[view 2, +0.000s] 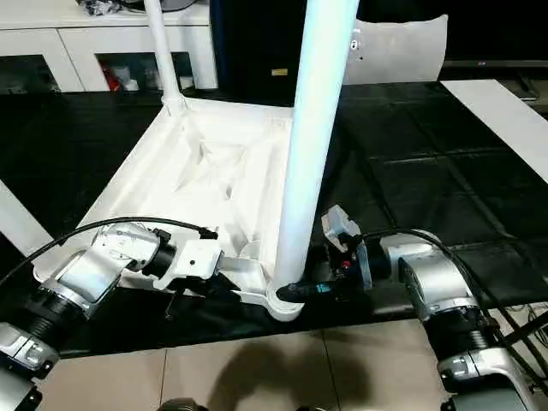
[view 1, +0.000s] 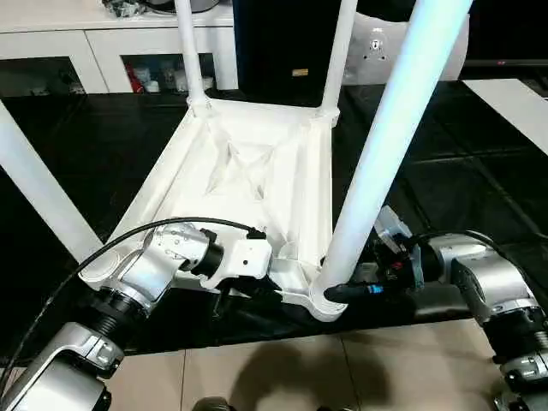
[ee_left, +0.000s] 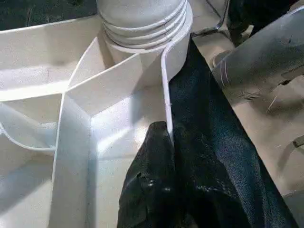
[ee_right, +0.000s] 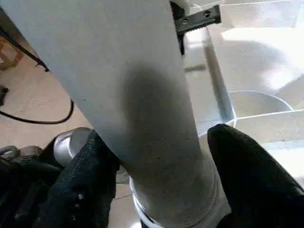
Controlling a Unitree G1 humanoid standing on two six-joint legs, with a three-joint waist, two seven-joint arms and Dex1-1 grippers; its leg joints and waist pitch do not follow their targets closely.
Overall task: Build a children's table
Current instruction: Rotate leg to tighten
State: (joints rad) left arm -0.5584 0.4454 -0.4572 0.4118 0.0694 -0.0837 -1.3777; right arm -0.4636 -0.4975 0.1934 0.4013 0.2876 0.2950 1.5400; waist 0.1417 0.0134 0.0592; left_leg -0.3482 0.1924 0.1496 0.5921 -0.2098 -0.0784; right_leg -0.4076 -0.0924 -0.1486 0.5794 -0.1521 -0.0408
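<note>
Down low, both silver forearms reach in from the near edge toward the all-white plastic children's table, which lies upside down on a black mat, its ribbed underside facing up. The left arm bends at the wrist so its white wrist housing points inward along the near rim of the top. The left gripper is pinched tight on that thin upright rim wall: one black, slightly textured finger lies inside the moulded pocket, and the wall's edge runs up just past it toward the rounded corner socket. That socket stands just beyond the fingertips, ringed with stepped ridges where a leg seats.

The right arm comes in from the opposite side, wrist turned so the right gripper lies level at the base of the long round tapered white leg. Its two black padded fingers straddle the smooth, matte leg just above the socket collar, one on each side; whether they press the leg or stand a little off it I cannot tell. The leg rises steeply away from this gripper, leaning slightly.

Further beyond both grippers, two more white legs stand in the far corner sockets, and another runs aslant outside the left arm. Glossy beige floor tiles lie under the forearms.
</note>
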